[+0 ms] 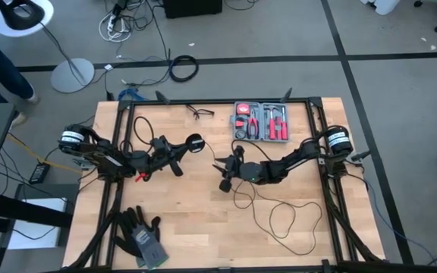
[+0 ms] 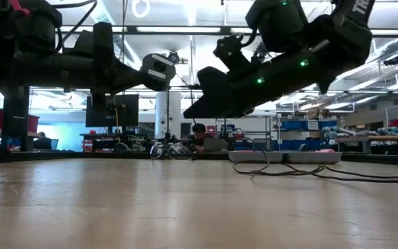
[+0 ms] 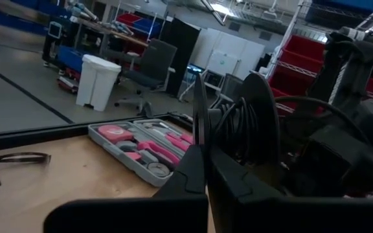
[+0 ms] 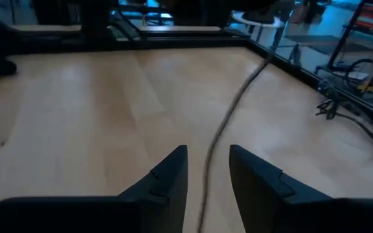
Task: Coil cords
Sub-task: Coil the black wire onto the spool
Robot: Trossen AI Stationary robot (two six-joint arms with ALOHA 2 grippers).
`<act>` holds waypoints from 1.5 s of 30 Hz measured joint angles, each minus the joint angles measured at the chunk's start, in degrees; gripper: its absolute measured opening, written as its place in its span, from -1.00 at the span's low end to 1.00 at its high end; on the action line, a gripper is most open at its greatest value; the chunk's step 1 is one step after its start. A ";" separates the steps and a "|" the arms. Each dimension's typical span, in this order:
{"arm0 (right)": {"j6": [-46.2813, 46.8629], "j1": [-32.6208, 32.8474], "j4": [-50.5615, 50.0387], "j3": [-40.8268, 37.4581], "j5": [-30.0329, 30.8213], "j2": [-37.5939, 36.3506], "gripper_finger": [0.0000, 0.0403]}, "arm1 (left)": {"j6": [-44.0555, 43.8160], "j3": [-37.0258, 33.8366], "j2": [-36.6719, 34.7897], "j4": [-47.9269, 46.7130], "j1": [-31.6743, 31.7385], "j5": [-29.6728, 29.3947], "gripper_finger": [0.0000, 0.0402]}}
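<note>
The puck (image 1: 194,143) of the thin cable (image 1: 283,220) is clamped edge-on between the closed left fingers (image 3: 203,171), raised above the worktop (image 1: 203,220). The right fingers (image 4: 251,171) are held apart astride the cable, which passes between them ungripped.

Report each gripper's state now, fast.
Left gripper: shut, fingers pinching the puck of the thin black cable.
Right gripper: open, cable running between the fingers, not clamped.
</note>
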 joint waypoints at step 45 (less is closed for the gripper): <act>8.66 -3.23 -23.07 10.93 -13.73 -0.02 -1.00 | 4.99 23.46 0.02 -41.35 -0.11 -8.55 -1.00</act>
